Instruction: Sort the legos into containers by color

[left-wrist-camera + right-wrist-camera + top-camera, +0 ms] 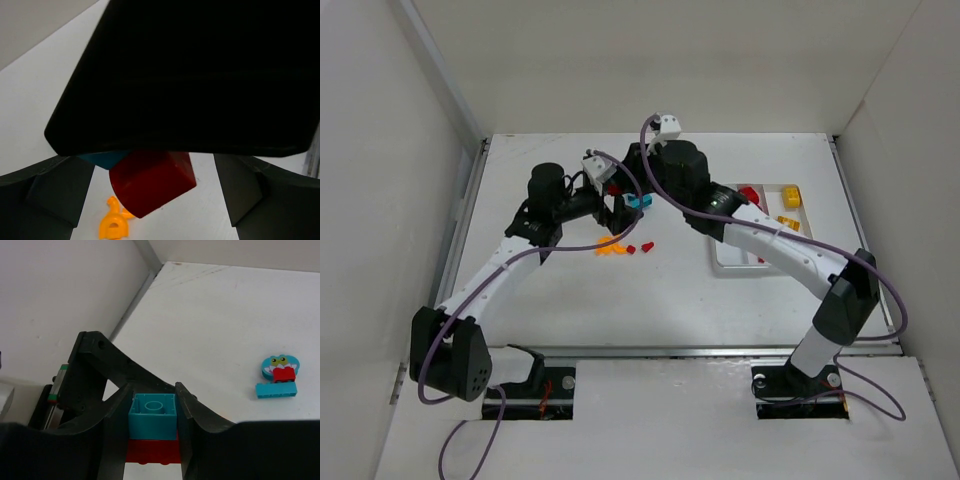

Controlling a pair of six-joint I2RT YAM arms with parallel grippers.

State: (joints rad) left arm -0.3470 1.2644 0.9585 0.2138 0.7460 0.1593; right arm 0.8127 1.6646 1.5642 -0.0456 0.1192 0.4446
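At the centre of the white surface (570, 300), the right gripper (152, 422) is closed partway and pinches a teal square plastic brick (152, 416). The brick has one round stud on top. A red plastic brick (152, 451) is attached beneath it, between the same matte black fingers (116, 415). This stack is held well above the surface.

The left gripper (152, 197) is spread to full width, one dark finger on each side of the red plastic brick, and holds nothing. The black body of the right gripper fills most of the left wrist view. A glossy orange plastic piece (114, 225) with a curved hook shape lies on the surface below the stack.

Beyond the right gripper lies a round teal piece with a printed toothy face (279, 365). A small red block (284, 374) sits at its mouth, and a flat teal bar (276, 390) is just beside it.

In the top view, both arms reach inward and the two grippers meet nose to nose. The right arm (790, 250) stretches across from the near right. The left arm (490, 270) is bent at the elbow. Several orange pieces (610, 248) and small red pieces (640, 246) lie loose just in front of the grippers.

The shallow white rectangular plastic tray (735, 262) sits well apart to the right. It contains a red piece (750, 194) and yellow pieces (791, 196) in separate compartments.
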